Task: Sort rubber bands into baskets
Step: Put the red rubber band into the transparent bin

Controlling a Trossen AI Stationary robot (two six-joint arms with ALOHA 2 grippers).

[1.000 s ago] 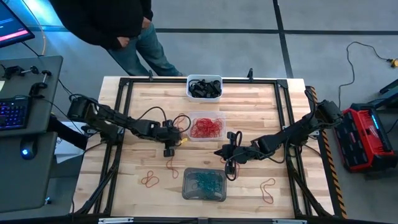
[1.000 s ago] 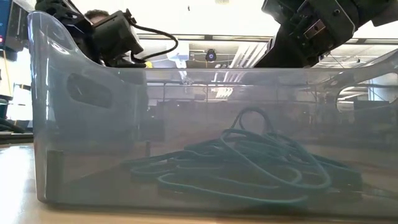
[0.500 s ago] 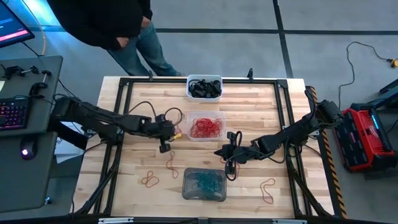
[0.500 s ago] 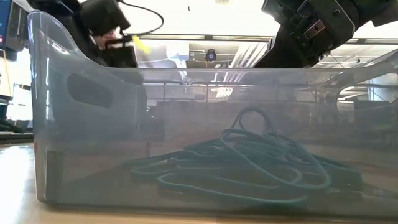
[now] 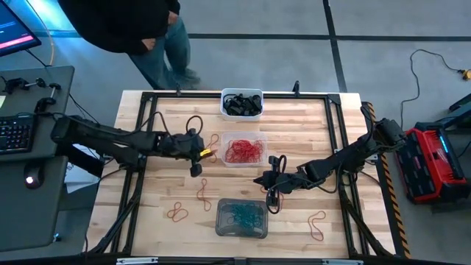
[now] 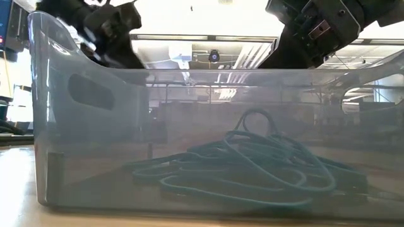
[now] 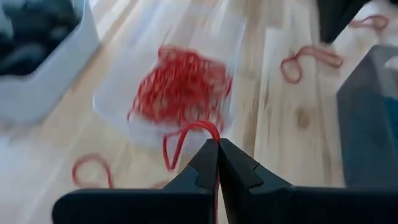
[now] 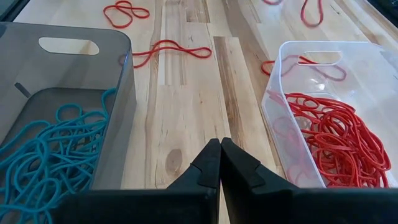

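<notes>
Table: pale wooden slab (image 5: 154, 221), three tubs.
Basket: clear plastic tub (image 5: 245, 150) of red bands, centre.
Left gripper (image 7: 217, 163): fingers pinching one thin red rubber loop (image 7: 186, 138) just beside that tub.
Right gripper (image 8: 220, 163): closed, empty, idle between tubs.
Risk: the loop could slip out and land outside the tub.

A grey floor (image 5: 257, 44) crossed by dark lines is seen around the wooden table (image 5: 309, 125). A desk (image 5: 33, 147) with a keyboard (image 5: 15, 134) stands at the left, a red case (image 5: 434, 162) at the right. A person (image 5: 125, 29) stands at the far side. Ceiling lights (image 6: 246, 50), perhaps strip lamps, are seen beyond.
</notes>
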